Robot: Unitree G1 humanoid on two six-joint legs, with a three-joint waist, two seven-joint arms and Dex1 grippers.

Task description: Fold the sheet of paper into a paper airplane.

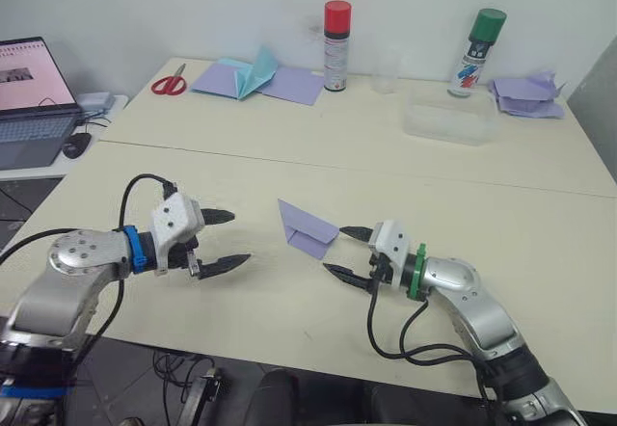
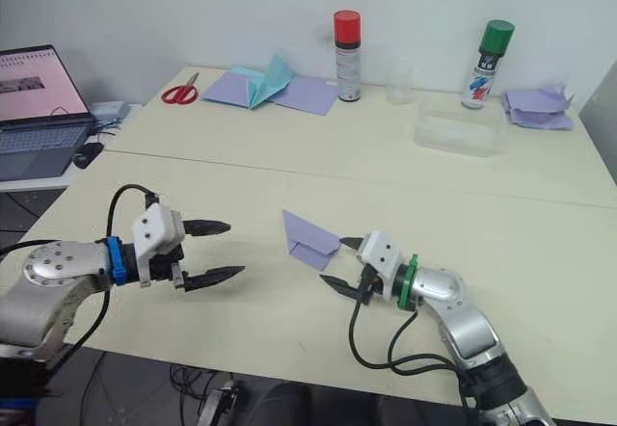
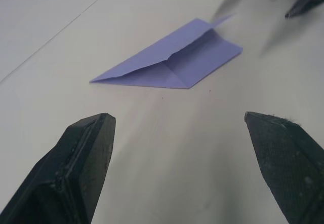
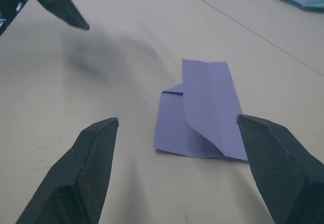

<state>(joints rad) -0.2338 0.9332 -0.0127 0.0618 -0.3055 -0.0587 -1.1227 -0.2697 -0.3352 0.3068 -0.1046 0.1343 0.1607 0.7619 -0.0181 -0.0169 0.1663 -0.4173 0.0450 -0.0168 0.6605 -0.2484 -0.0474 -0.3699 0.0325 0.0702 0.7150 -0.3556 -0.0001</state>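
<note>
On the bench (image 1: pixel 289 156) between both tools sits the paper airplane (image 1: pixel 307 230), folded to a wedge and untouched, left tool (image 1: pixel 224 241) and right tool (image 1: pixel 349 251) both spread empty, so I'd guess wing folds come next, needing a pinch.

No text, label or number can be read on anything.

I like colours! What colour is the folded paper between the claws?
Lavender; the folded paper shows best in the right wrist view.
</note>
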